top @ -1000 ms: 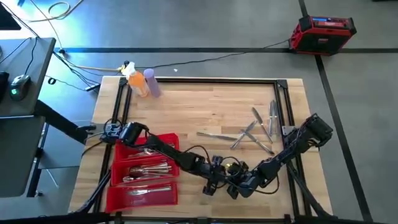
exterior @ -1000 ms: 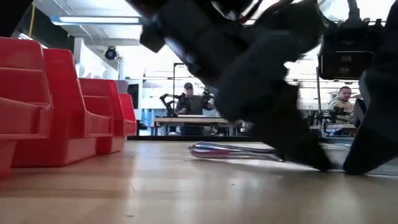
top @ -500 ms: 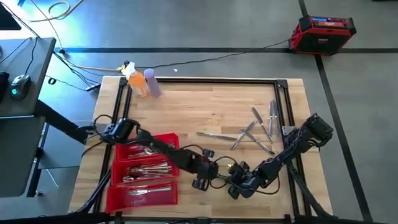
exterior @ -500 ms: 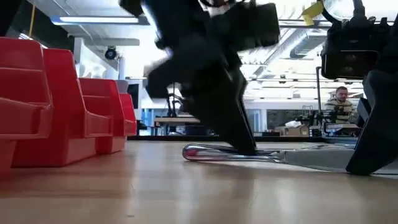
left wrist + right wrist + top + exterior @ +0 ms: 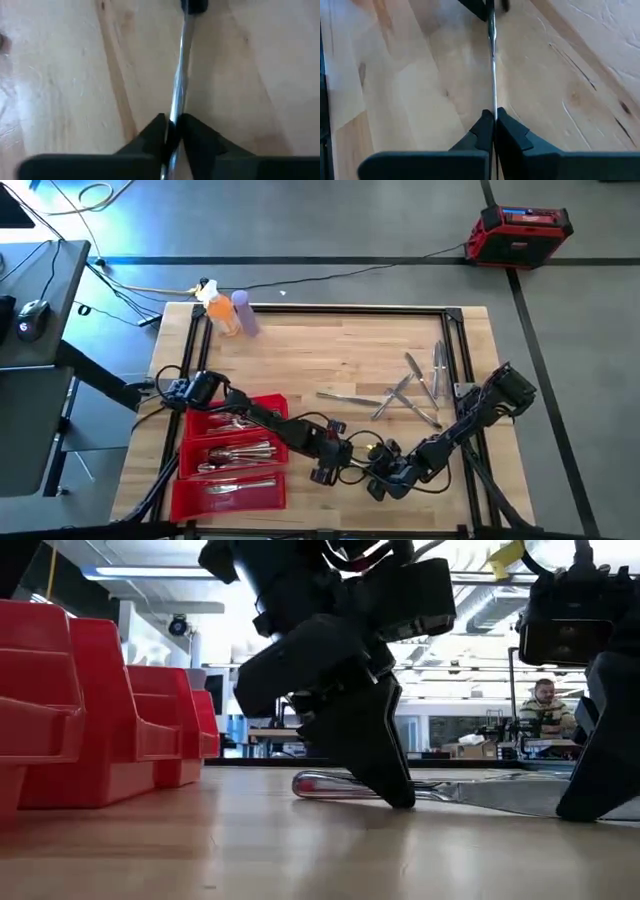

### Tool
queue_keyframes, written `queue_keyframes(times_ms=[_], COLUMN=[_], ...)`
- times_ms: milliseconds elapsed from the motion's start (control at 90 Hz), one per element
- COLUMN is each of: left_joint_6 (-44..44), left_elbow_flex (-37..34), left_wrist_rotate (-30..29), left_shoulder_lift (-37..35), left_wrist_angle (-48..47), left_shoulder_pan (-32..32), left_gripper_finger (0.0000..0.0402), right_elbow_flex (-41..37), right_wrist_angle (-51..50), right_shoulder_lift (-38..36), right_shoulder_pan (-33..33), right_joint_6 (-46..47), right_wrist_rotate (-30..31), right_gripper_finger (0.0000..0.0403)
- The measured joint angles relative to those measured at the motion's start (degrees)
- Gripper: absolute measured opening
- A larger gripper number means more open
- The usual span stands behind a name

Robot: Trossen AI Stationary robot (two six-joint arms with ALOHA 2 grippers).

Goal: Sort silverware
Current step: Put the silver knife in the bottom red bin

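Note:
A slim silver piece of silverware (image 5: 325, 785) lies near the table's near edge, between my two grippers. My left gripper (image 5: 325, 468) is shut on it toward its rounded end, and my right gripper (image 5: 380, 480) is shut on its other, flatter end. Several more loose pieces of silverware (image 5: 405, 390) lie flat on the wood at the right. A red tray (image 5: 275, 408) with three compartments at the near left holds sorted pieces (image 5: 235, 452). My left gripper pinches the piece's thin shaft (image 5: 176, 107) between its two fingers (image 5: 385, 775), coming down from above at a slant, fingers across it. The piece stays low along the table top. My right gripper pinches the same piece near its opposite end (image 5: 493, 102) between its two fingers, in line with its length.
An orange bottle and a purple bottle (image 5: 228, 312) stand at the far left corner. A black frame (image 5: 330, 308) runs round the table's edges. The red tray's walls (image 5: 100, 710) rise at the left in the low view. People sit at desks beyond the table.
My left gripper has moved along the piece toward the table's left edge, away from my right gripper, and has then stayed put. My right gripper has kept its place.

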Motion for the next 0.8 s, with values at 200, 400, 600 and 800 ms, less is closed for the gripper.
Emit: queue_keyframes(times_ms=[200, 400, 600, 800], left_joint_6=[0.14, -0.24, -6.94, -11.85], left_elbow_flex=[-0.04, -0.06, -0.08, -0.57], left_wrist_rotate=[-0.16, -1.1, -4.16, -8.05], left_shoulder_lift=[0.53, 0.53, -0.75, -7.24], left_wrist_angle=[-0.52, -0.51, -0.56, -5.51], left_shoulder_pan=[-0.05, -0.11, -0.55, -1.57], left_gripper_finger=[0.0012, 0.0004, 0.0002, 0.0], right_elbow_flex=[-0.04, -0.03, 5.79, 17.06], right_wrist_angle=[1.18, 2.8, -5.1, -16.16], right_shoulder_lift=[0.12, -1.51, -8.01, -9.64], right_shoulder_pan=[0.44, 0.98, 3.27, 10.57], right_joint_6=[-2.52, -6.83, -14.94, -24.59], right_wrist_rotate=[1.12, 2.44, 15.94, 39.48], right_gripper_finger=[0.0038, 0.0142, 0.0175, 0.0176])
